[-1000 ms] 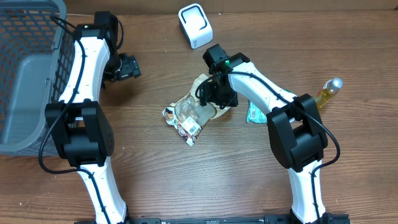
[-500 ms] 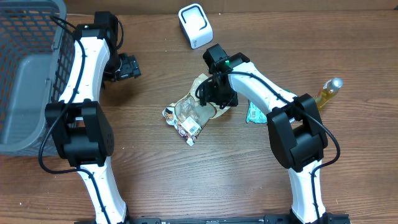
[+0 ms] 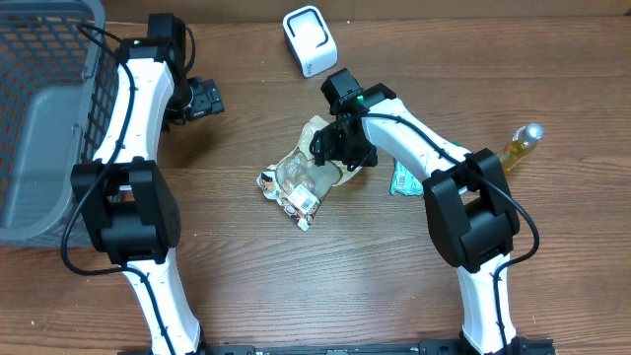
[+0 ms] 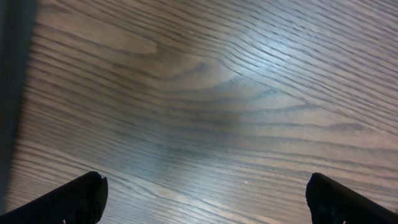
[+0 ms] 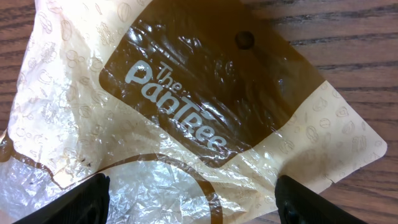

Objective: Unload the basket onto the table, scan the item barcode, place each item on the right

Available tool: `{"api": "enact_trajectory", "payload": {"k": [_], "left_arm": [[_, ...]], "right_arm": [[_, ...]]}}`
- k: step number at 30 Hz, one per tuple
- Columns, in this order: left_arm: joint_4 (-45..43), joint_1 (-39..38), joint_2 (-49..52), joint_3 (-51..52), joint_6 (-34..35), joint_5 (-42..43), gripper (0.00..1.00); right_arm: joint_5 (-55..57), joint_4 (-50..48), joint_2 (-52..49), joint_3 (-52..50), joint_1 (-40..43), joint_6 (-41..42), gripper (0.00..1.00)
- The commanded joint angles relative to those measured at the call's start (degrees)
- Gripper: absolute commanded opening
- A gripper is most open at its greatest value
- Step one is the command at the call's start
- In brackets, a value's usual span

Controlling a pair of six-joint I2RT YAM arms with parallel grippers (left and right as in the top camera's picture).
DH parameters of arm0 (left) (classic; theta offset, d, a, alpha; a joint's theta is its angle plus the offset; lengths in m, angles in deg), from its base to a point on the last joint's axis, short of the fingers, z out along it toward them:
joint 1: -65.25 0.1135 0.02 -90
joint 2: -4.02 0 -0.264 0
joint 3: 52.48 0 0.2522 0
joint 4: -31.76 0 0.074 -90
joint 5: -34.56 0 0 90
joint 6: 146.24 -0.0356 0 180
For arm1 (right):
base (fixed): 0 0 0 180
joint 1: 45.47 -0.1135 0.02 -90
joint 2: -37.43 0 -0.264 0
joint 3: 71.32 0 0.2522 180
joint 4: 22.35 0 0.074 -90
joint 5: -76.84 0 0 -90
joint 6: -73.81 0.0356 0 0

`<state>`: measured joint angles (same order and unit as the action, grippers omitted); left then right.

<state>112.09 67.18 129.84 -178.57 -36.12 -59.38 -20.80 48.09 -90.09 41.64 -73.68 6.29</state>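
The item is a crinkly clear and cream plastic bag (image 3: pixel 301 177) with a brown "The PanTree" label (image 5: pixel 180 118), lying flat on the wooden table (image 3: pixel 296 286). A white sticker with a barcode (image 3: pixel 305 202) shows at its near end. A white scanner (image 3: pixel 310 40) stands at the far edge. My right gripper (image 3: pixel 338 150) hangs low over the bag's far end. Its jaws stand open (image 5: pixel 193 199), with the bag spread between and under the two black fingers. My left gripper (image 3: pixel 205 99) is open (image 4: pixel 208 196) over bare wood, far from the bag.
A grey wire basket (image 3: pixel 39 118) fills the far left. A teal packet (image 3: pixel 403 178) lies under the right arm, and a yellow bottle with a silver cap (image 3: pixel 521 142) lies to the right.
My left gripper has shifted slightly toward the table's far edge. The right arm and the bag have stayed where they were.
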Motion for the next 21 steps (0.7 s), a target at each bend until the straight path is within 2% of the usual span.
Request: {"api": "enact_trajectory", "payload": {"k": [1,3,4,5,9,11,21], "left_arm": [[4.17,0.28,0.00,-0.63,-0.44,6.03,1.00],[6.12,0.28,0.02,-0.59,-0.02,8.22,1.00],[6.71,0.26,0.07,-0.50,-0.02,8.98,0.88],[7.10,0.22,0.07,-0.37,-0.02,9.51,0.72],[8.70,-0.24,0.07,-0.26,-0.02,9.94,0.18],[9.20,-0.59,0.07,-0.26,-0.02,9.94,0.04],[9.73,-4.11,0.09,-0.26,-0.94,9.73,0.04]], "right_arm": [[0.07,0.04,2.47,-0.48,-0.17,-0.04,0.82],[0.07,0.04,2.47,-0.48,-0.17,-0.04,0.82],[0.07,0.04,2.47,-0.48,-0.17,-0.04,0.82],[0.07,0.04,2.47,-0.48,-0.17,-0.04,0.82],[0.07,0.02,2.47,-0.48,-0.17,-0.04,0.82],[0.07,0.02,2.47,-0.48,-0.17,-0.04,0.82],[0.07,0.07,2.47,-0.48,-0.17,-0.04,0.83]]}}
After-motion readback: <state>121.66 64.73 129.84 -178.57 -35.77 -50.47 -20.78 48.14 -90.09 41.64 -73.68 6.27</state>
